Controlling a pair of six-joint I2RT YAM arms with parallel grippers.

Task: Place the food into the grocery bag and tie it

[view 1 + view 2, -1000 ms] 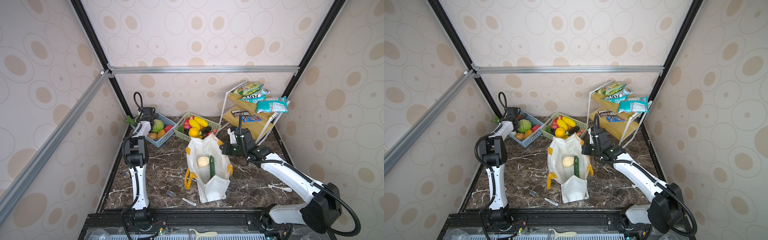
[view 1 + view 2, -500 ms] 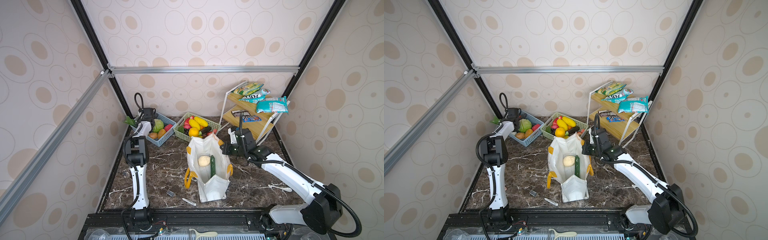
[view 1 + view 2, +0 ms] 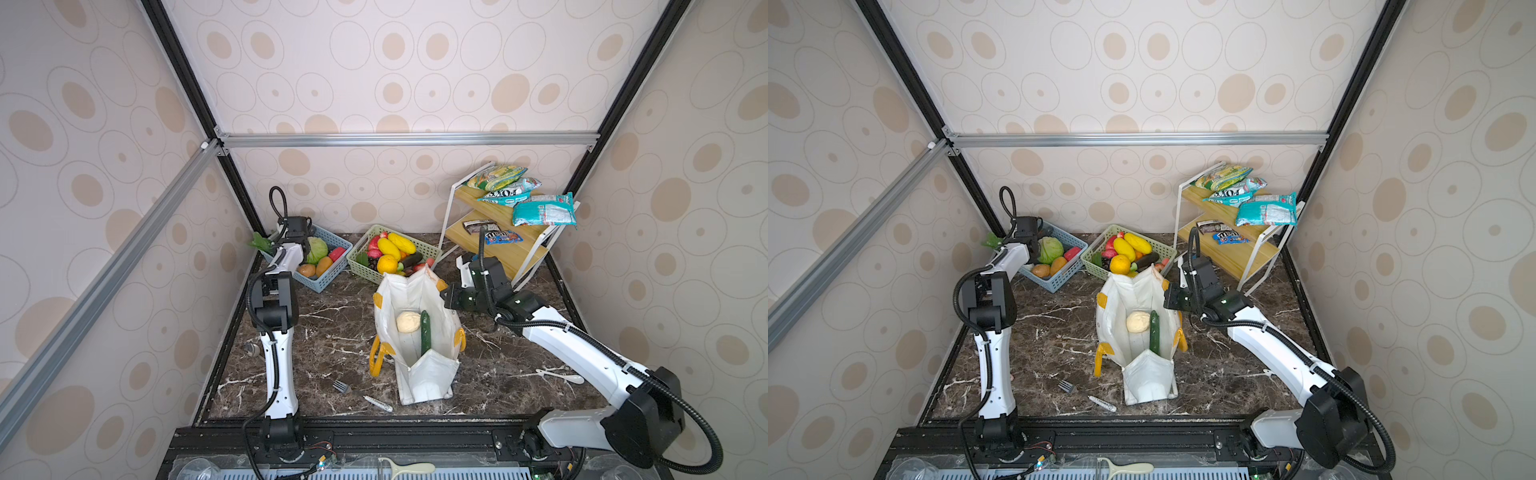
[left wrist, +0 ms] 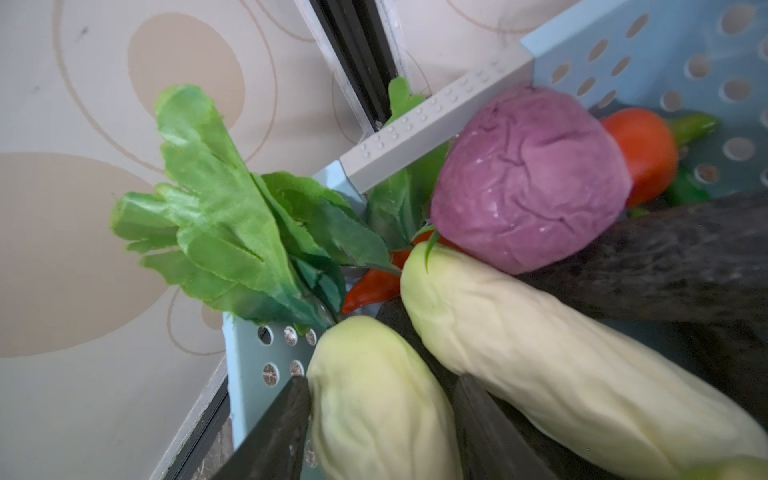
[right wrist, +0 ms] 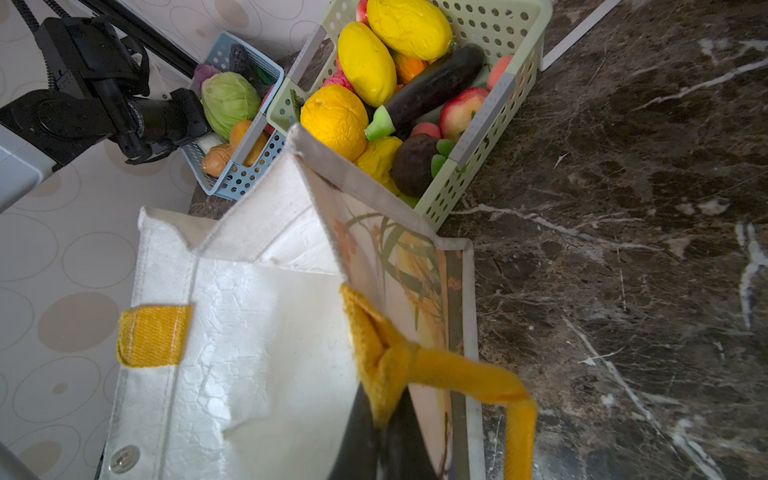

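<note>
The white grocery bag (image 3: 415, 291) (image 3: 1136, 286) stands open mid-table with a beige knobbly ball (image 3: 408, 322) and a dark green cucumber (image 3: 425, 338) inside. My right gripper (image 5: 382, 419) (image 3: 446, 297) is shut on the bag's yellow handle (image 5: 386, 365) at its rim. My left gripper (image 4: 384, 382) is down in the far corner of the blue basket (image 3: 328, 276). It is open, with a white radish (image 4: 374, 415) between its fingers (image 4: 282, 424). A green leaf (image 4: 216, 199) (image 3: 259, 242) hangs over the basket's corner, and a red pepper (image 4: 374, 286) lies beneath it.
Another long pale vegetable (image 4: 561, 353), a purple cabbage (image 4: 528, 178) and a round green cabbage (image 3: 316, 249) share the blue basket. A green basket (image 3: 430, 251) of fruit stands behind the bag. A shelf (image 3: 511, 253) holds snack packets at the back right. A fork (image 3: 345, 386) and a spoon (image 3: 561, 376) lie on the table.
</note>
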